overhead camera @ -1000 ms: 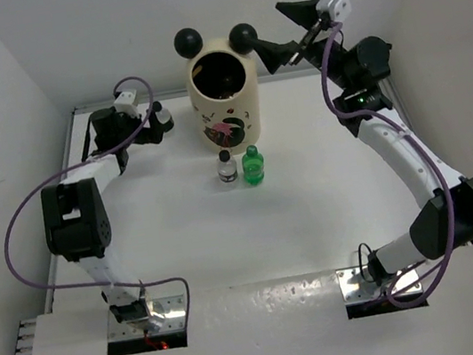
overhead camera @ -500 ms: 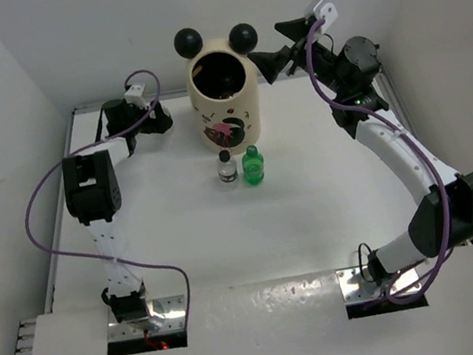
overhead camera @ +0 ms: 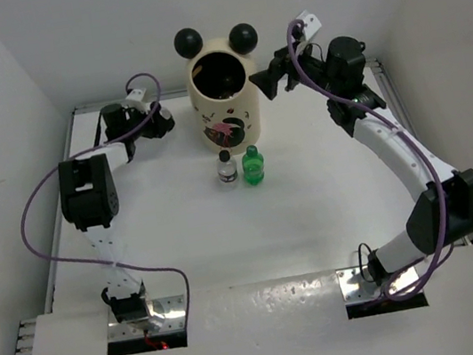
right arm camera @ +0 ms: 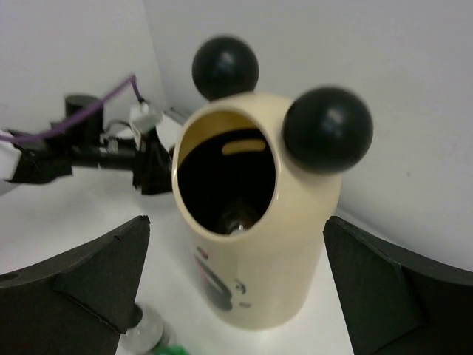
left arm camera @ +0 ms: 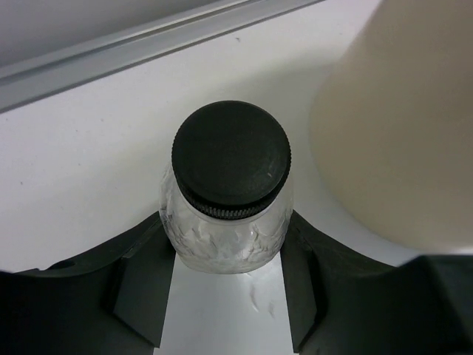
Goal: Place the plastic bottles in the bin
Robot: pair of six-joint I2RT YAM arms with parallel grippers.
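Top view: the bin (overhead camera: 224, 98) stands at 12 o'clock on the table (overhead camera: 315, 219), mouth up, with black ball ears (overhead camera: 189, 39) on its rim. The left gripper (overhead camera: 162, 120) sits low at the bin's 9 o'clock, just beside its wall. Its wrist view shows the fingers (left arm camera: 140, 285) clamped on either side of a clear black-capped bottle (left arm camera: 230, 159). That bottle is upright; whether its base rests on the table or is just off it cannot be told. Two more bottles are outside the bin: a second clear bottle (overhead camera: 227, 167) with a black cap and the green bottle (overhead camera: 254, 166). They stand upright side by side near the bin's 6 o'clock, and neither is touched. The right gripper (overhead camera: 271, 78) hovers at the bin's 2 o'clock near rim height, jaws spread wide, holding nothing. Its camera looks into the mouth, where a dim shape (right arm camera: 236, 219) lies at the bottom; what it is and how many cannot be told. No other bottle shows on the table, so the rest are probably inside. Judgement: partway through, with three bottles left. The clamped one goes first, over the rim, then the pair at 6 o'clock.
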